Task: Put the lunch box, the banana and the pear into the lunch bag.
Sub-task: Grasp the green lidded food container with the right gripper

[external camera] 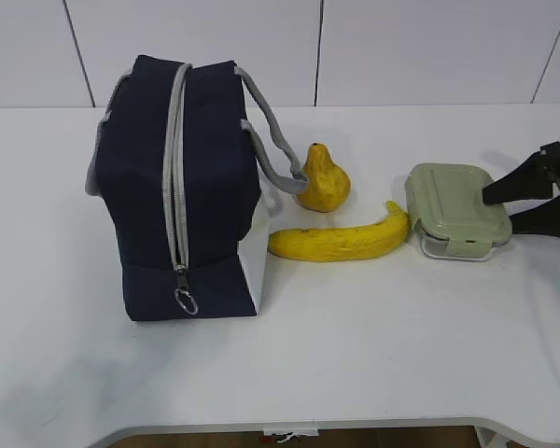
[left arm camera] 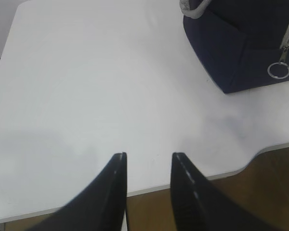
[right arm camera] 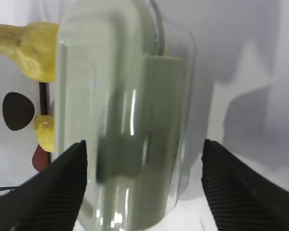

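Observation:
The navy lunch bag [external camera: 182,177] stands at the left with its grey zipper shut and the ring pull [external camera: 187,301] hanging low. To its right are the squat yellow pear [external camera: 323,182] and, in front of that, the curved banana [external camera: 341,243]. Further right is the lunch box [external camera: 453,210] with its sage-green lid. My right gripper [external camera: 501,208] is open and straddles the box's right end. In the right wrist view the lunch box [right arm camera: 125,96] fills the space between the spread fingers of the right gripper [right arm camera: 143,149]. My left gripper [left arm camera: 149,156] hovers open and empty near the table's front edge, with the lunch bag [left arm camera: 236,48] ahead to the right.
The white table [external camera: 373,355] ends close in front; its front edge [left arm camera: 221,174] shows under the left fingers. Grey webbing handles [external camera: 275,140] droop from the bag toward the pear. Yellow fruit [right arm camera: 33,48] shows past the box's left side in the right wrist view.

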Tool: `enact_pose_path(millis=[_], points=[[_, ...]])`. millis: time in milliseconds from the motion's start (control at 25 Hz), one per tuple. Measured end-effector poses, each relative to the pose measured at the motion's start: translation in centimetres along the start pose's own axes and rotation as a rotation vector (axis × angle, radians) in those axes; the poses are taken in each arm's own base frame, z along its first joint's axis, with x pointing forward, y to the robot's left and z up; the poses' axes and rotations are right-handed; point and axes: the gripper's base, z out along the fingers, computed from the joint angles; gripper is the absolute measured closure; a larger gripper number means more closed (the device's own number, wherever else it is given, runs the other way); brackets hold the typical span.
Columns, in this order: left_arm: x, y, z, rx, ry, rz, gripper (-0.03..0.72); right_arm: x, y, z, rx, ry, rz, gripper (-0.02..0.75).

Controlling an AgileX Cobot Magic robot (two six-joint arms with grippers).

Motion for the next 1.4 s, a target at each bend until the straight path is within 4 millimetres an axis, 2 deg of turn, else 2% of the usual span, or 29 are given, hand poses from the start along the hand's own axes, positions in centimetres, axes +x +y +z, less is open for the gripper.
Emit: enact_pose_path(millis=[160,520,800,1400], points=[[0.0,0.0,0.0,0.000,0.000,0.000,0.449,0.0,-0.8,0.6,-0.014,-0.003,0.020,0.153],[0.0,0.0,0.0,0.000,0.000,0.000,0.449,-0.7,-0.3,0.6,-0.067,-0.077,0.001,0.153],[0.0,0.0,0.0,0.000,0.000,0.000,0.449,-0.5,-1.2,1.3,-0.074,-0.073,0.025,0.153],[0.0,0.0,0.0,0.000,0.000,0.000,0.449,-0.7,-1.3,1.5,-0.095,-0.099,0.038,0.154]])
